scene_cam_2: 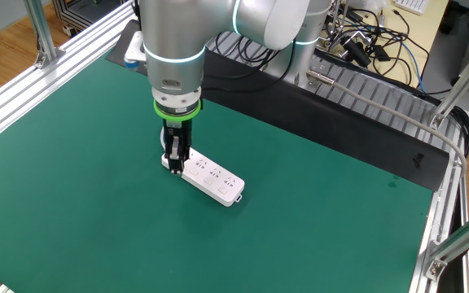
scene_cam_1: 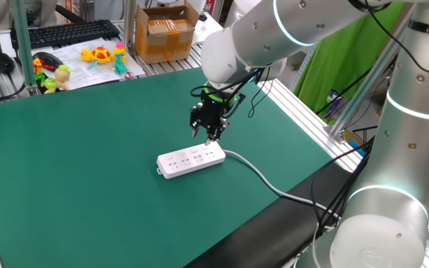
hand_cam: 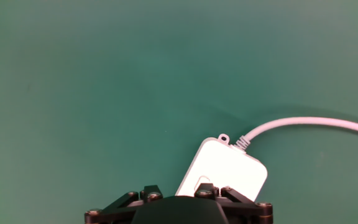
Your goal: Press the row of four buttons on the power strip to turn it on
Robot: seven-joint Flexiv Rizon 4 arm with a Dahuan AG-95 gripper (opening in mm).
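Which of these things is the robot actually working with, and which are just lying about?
In use:
- power strip
- its cable
- gripper at the strip's cable end

Lying about:
- cardboard box
- keyboard
- small colourful toys

Silver arm (scene_cam_2: 173,41) — glowing rings, green collar

Bright, even light; soft shadows; hand view clear.

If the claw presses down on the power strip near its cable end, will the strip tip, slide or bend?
The power strip lies flat, long and low on the green mat, so it will probably not tip. Its white plastic body looks rigid and should hardly bend. It may slide or swivel slightly; the curved cable looks flexible and would hold it little.
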